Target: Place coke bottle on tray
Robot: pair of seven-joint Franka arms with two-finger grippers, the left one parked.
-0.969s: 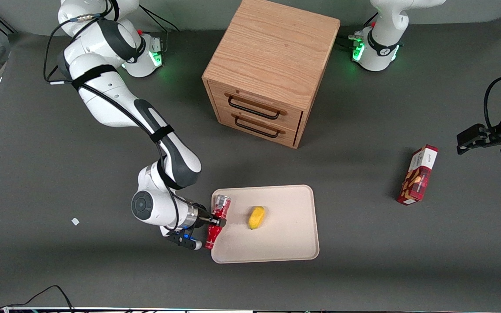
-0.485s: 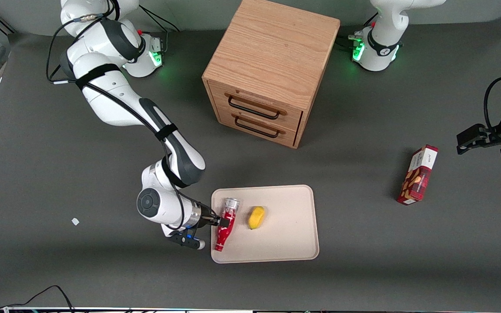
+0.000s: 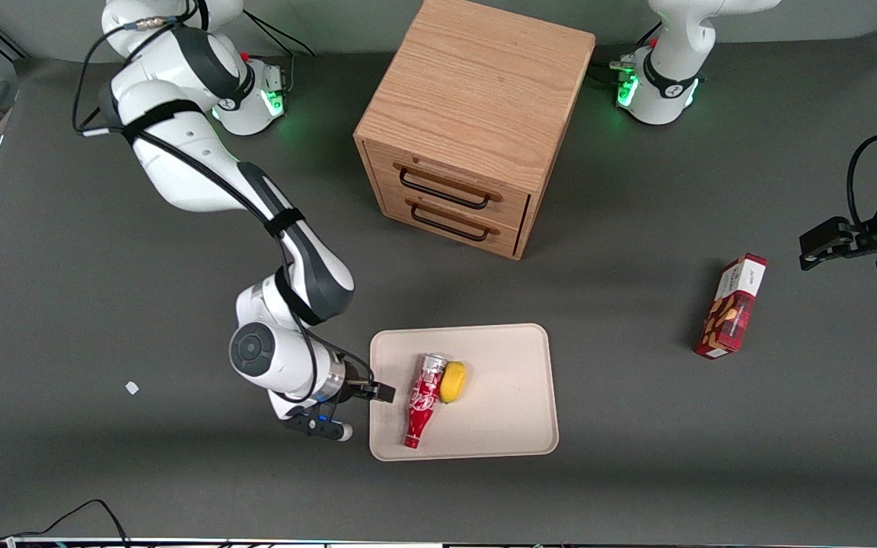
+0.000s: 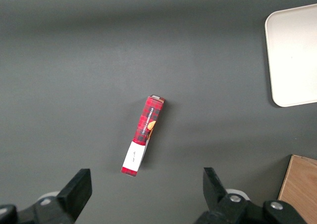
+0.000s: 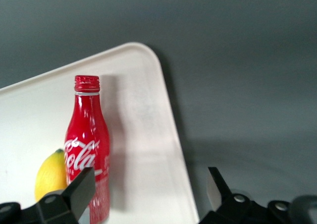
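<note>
Slim red coke bottle (image 3: 423, 401): we see a glossy, smooth painted shell with a pale streak of reflected light, white script, a ribbed red cap and a silver-grey metallic base.
Beige rectangular tray (image 3: 511, 426): we read it as matt, smooth plastic with a softly rounded low rim.
Yellow lemon (image 3: 453, 382): we note a dull, slightly waxy skin.
Black two-finger gripper (image 3: 384, 393): we see matt black plastic fingers, spread and clear of the bottle, over the tray's edge.
Light oak cabinet (image 3: 476, 114): we see grained, satin wood with dark metal handles.
Red snack box (image 3: 732, 306): we see printed cardboard.
Dark grey tabletop (image 3: 103, 472): we see a matt, even cover.
</note>
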